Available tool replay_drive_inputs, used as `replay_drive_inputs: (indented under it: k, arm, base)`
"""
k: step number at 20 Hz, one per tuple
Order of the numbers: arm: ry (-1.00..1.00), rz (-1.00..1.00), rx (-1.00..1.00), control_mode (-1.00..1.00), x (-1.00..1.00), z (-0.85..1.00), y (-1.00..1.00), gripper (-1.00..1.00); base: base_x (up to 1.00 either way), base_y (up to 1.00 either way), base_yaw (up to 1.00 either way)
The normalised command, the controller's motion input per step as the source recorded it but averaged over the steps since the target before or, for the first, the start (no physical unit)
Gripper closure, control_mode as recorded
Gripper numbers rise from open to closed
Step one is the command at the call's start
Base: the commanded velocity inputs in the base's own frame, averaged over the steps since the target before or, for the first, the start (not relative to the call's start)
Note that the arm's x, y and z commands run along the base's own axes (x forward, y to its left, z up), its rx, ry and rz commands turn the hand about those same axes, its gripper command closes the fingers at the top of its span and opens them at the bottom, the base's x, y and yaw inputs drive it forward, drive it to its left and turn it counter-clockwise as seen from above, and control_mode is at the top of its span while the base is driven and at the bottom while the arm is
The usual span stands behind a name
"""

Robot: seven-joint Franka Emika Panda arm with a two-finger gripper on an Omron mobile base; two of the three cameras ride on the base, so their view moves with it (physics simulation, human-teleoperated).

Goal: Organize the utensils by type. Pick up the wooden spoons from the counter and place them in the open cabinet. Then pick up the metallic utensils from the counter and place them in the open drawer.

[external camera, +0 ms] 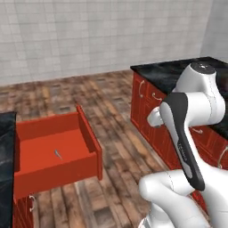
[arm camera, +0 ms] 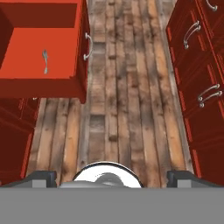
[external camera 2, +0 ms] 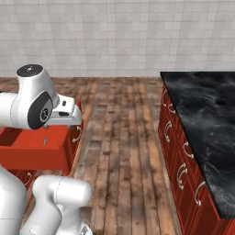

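From my remote station I see the drawer [external camera: 53, 151] pulled fully out over the wood plank floor [external camera: 116, 120], its plain red bottom exposed. One small metallic utensil [arm camera: 44, 61] — slim and silver-grey — lies flat on the drawer bottom, apart from every wall; in the left base view it appears as a short sliver [external camera: 58, 154]. In the hand view, the gripper [arm camera: 111, 177] hangs above the floor between the two cabinet runs, its finger tips [arm camera: 40, 177] wide apart with nothing between them. The drawer's curved silver pull [arm camera: 89, 47] faces the aisle. The black marble counter [external camera 2: 206, 124] runs along the opposite side, over red fronts [external camera 2: 181, 165] with short silver handles.
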Motion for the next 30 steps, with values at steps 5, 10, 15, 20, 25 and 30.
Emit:
replay_drive_inputs:
  k: [5, 10, 15, 20, 25, 30]
  arm:
    - [0.0, 0.0, 0.0, 1.0, 0.0, 0.0, 0.0, -1.0]
    - [0.0, 0.0, 0.0, 1.0, 0.0, 0.0, 0.0, -1.0]
    - [0.0, 0.0, 0.0, 1.0, 0.0, 0.0, 0.0, -1.0]
    - [0.0, 0.0, 0.0, 1.0, 0.0, 0.0, 0.0, -1.0]
    - [0.0, 0.0, 0.0, 1.0, 0.0, 0.0, 0.0, -1.0]
    - [0.0, 0.0, 0.0, 1.0, 0.0, 0.0, 0.0, -1.0]
  base:
    - [0.0, -0.05, -0.85]
    - [0.0, -0.11, -0.88]
    - [0.0, -0.28, -0.86]
    - [0.0, -0.29, -0.87]
    - [0.0, -0.14, -0.9]
    - [0.0, -0.08, -0.89]
